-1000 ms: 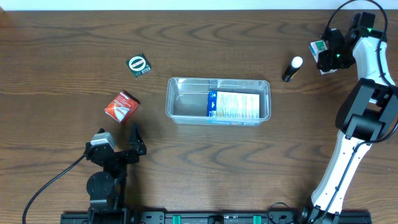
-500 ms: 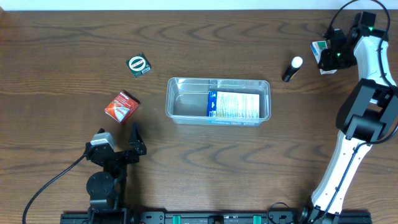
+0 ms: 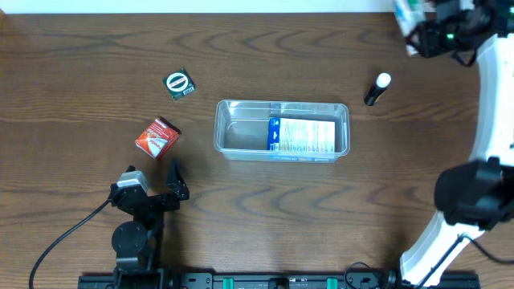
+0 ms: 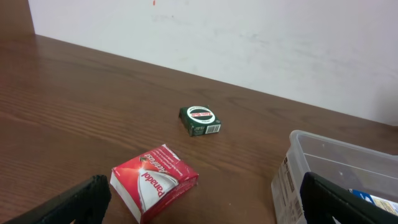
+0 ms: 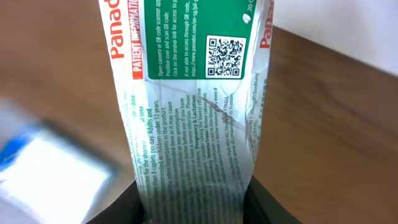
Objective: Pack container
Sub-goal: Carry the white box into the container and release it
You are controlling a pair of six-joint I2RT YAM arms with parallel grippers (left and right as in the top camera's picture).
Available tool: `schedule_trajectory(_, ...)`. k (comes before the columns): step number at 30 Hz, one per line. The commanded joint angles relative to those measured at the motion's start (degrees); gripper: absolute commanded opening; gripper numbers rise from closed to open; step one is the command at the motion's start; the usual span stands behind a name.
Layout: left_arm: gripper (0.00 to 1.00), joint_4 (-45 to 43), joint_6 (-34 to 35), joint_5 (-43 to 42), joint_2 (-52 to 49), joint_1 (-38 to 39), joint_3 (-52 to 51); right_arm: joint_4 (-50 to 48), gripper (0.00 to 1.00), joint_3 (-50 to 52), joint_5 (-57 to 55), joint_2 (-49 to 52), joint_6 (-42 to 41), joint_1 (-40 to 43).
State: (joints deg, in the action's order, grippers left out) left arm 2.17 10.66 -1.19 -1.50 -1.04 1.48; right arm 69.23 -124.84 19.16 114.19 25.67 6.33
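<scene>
One creased cardboard carton (image 5: 193,112) sits pinched in right claw (image 5: 193,204); left claw (image 4: 204,190) gapes.

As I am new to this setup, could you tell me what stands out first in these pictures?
The right tool grips a green-and-white cardboard Panadol box near the far right corner of the wooden table. At the centre sits the clear rectangular plastic tub, a blue-and-white packet lying in its right half. A red cardboard box lies left of it.
</scene>
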Motion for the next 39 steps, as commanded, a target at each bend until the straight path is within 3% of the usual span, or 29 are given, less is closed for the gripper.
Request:
schedule_trajectory(1,0.98,1.84,-0.31,0.57,0.02,-0.28,-1.25,4.46,0.34,-0.04,1.86,-0.85,6.99,-6.54)
schedule_trajectory(10,0.98,1.84,-0.31,0.57,0.02,-0.28,-1.25,19.08,0.34,1.64,-0.37,-0.92,18.49,-20.52)
schedule_trajectory(16,0.98,1.84,-0.31,0.57,0.02,-0.28,-1.25,20.59,0.43,6.36,-2.86,-0.92,19.28,-24.57)
schedule_trajectory(26,0.98,1.84,-0.31,0.57,0.02,-0.28,-1.25,10.19,0.44,22.82,-4.37,-0.92,20.72,-24.33)
schedule_trajectory(39,0.98,1.84,-0.31,0.57,0.02,-0.28,-1.25,-6.95,0.47,33.94,-13.66,-0.92,24.81,-24.33)
